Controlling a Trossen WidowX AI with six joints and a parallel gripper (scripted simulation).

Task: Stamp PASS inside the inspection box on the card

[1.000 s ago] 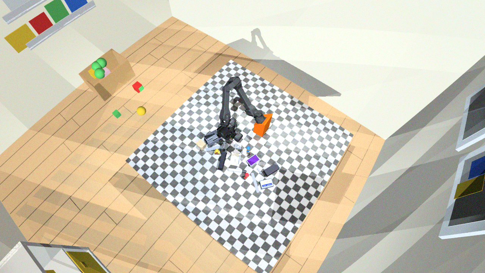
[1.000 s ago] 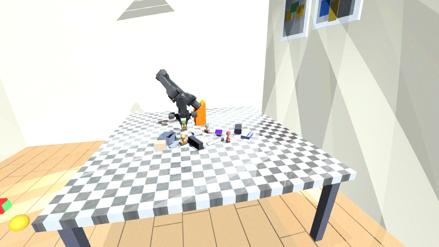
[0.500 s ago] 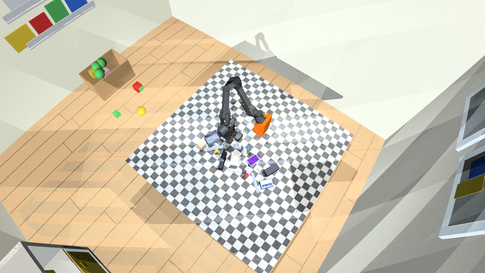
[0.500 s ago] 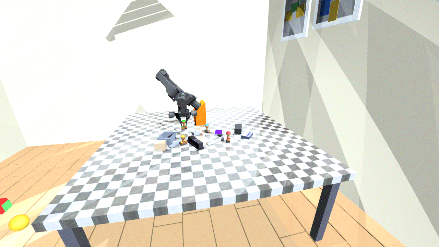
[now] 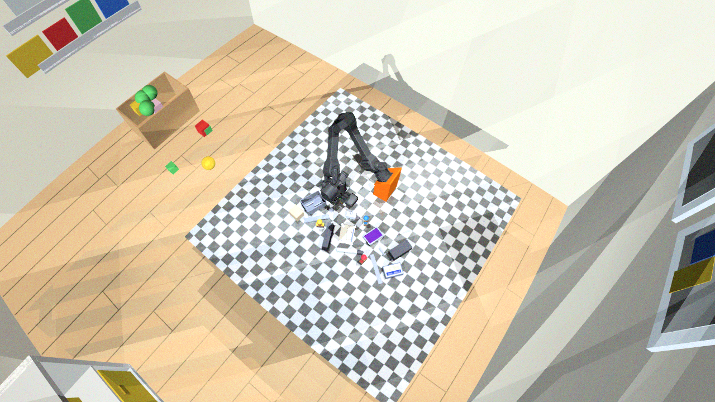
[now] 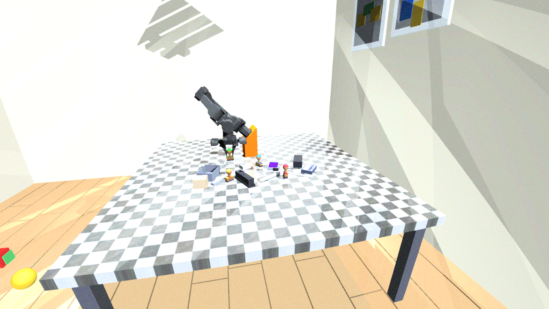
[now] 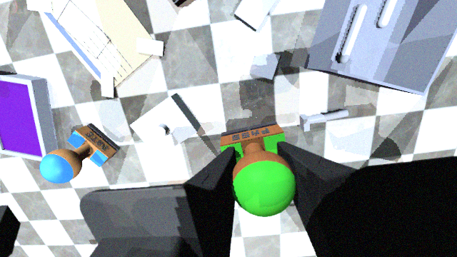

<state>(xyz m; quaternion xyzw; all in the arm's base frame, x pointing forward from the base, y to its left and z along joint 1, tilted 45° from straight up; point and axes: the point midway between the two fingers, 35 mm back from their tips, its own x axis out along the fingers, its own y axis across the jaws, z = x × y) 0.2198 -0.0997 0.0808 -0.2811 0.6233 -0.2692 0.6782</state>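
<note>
Gripper (image 7: 255,157) clamped on PASS stamp (image 7: 258,168); stamp upright, knob up, base dwn

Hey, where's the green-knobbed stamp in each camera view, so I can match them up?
Top: hidden under the gripper, left of the orange block.
Exterior: green-knobbed stamp hangs below the gripper, left of the orange block.
Wrist: lower centre, clamped between the fingers.
Shared landmark: the purple ink pad.

In the wrist view, the purple ink pad (image 7: 18,118) is cut off by the left edge, the grey tray (image 7: 385,43) by the top. From above, the held stamp is hidden beneath the tool (image 5: 338,196).
</note>
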